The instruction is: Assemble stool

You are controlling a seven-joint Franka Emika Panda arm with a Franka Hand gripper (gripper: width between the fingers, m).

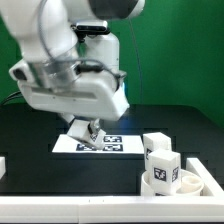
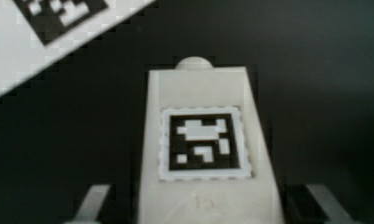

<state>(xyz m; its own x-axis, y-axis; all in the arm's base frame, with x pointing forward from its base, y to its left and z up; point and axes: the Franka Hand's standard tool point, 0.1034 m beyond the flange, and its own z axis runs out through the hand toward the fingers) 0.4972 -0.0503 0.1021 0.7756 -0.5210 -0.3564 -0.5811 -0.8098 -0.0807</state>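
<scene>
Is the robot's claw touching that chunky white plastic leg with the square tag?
Touching. The wrist view shows the chunky white plastic leg held between the gripper fingers.

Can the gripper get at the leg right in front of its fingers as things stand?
Yes. The leg is held between the fingers of the gripper, with bare table on both sides. The marker board sits apart, not in the way.

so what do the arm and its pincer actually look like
The arm is glossy white, with bulky rounded shells and a black section near the top. Its pincer is white with dark parts, and the fingers look pale grey. Some cabling shows, but no markings.
</scene>
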